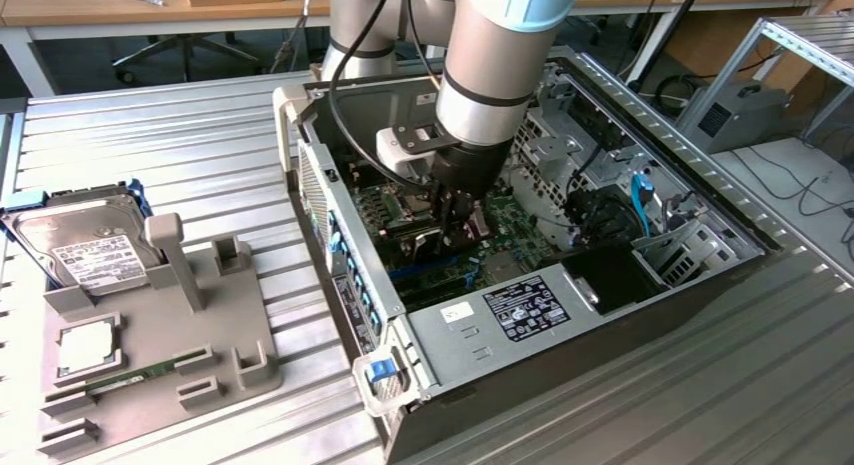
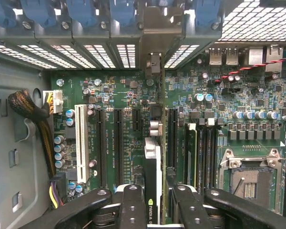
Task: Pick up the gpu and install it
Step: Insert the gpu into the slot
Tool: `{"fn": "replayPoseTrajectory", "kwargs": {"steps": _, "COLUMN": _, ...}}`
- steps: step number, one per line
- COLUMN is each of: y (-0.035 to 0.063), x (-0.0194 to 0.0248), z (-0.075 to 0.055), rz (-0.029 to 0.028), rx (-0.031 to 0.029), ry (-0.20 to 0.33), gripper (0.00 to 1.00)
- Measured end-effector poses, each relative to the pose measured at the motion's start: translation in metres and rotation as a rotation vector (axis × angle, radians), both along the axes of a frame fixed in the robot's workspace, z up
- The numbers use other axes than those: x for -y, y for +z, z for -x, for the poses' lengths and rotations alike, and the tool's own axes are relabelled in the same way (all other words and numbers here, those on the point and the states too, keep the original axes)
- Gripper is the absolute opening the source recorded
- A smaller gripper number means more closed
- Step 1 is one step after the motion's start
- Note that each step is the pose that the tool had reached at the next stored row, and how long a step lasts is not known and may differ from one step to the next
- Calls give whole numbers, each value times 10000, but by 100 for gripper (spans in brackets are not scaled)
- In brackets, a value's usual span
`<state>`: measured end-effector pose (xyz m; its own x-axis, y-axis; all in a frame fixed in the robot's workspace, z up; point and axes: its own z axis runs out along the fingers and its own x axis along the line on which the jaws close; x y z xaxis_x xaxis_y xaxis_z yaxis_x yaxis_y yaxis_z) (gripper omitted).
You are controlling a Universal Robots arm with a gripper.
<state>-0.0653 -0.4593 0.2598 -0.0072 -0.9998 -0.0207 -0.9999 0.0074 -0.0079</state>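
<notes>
At the exterior view's left, a hard drive [image 1: 83, 250] is seen standing in a grey fixture [image 1: 160, 355], with a memory stick [image 1: 134, 375] lying near its front edge. To the right, the open computer case [image 1: 534, 325] is occupied by the gripper [image 1: 454, 230], whose fingers [image 2: 133, 205] are partly closed on the gpu [image 2: 152, 186], held edge-on just above the motherboard [image 2: 114, 124] slots.

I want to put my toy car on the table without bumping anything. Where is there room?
The ribbed metal table is bare between the grey holder tray and the far desks, and again in front of the open computer case. Inside the case it is crowded: the pincer holds the gpu over the motherboard.
</notes>
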Motion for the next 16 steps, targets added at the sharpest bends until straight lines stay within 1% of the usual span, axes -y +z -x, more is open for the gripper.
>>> {"fn": "replayPoseTrajectory", "kwargs": {"steps": 7, "y": -2, "x": 4, "z": 0, "rz": 1, "rx": -1, "ry": -16, "gripper": 27}}
{"fn": "replayPoseTrajectory", "kwargs": {"steps": 16, "y": -30, "x": 5, "z": 0, "rz": 1, "rx": -1, "ry": -17, "gripper": 27}}
